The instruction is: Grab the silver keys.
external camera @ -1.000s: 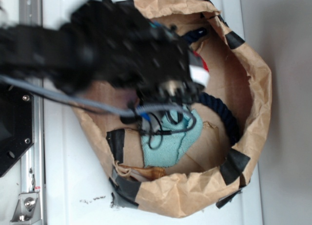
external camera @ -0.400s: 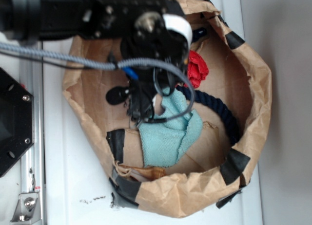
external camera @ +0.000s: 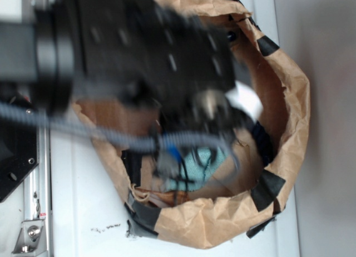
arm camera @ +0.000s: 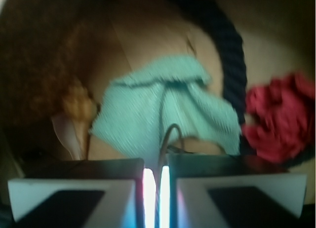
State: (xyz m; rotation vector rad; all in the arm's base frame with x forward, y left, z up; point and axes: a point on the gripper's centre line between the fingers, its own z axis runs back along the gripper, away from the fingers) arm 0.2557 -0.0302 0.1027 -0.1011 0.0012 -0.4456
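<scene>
Presently the gripper [arm camera: 156, 188] hangs high over the brown paper bag [external camera: 289, 101], its fingers [arm camera: 74, 198] drawn together with only a thin bright slit between them. A thin dark loop [arm camera: 168, 136] rises from that slit in the wrist view; whether it is the wire ring of the silver keys or one of the arm's own cables cannot be told, so the fingers are recorded as clenched, contents unconfirmed. The silver keys themselves are not identifiable in either view: the exterior view is blurred and the arm [external camera: 128, 57] covers most of the bag's interior. Below the fingers lies the teal cloth [arm camera: 163, 109], crumpled on the bag floor; a dark navy rope [arm camera: 232, 55] curves behind it and a red cloth [arm camera: 279, 114] sits to its right, touching the rope. A crinkled amber wrapper [arm camera: 79, 107] lies at the cloth's left edge. Judgement: the grasp step is in hand but not verified. To do it well, the keys should be sighted before any lift, the fingers should close on metal and not on a fold of cloth, and the rise should be straight and slow so the rope is not snagged.
</scene>
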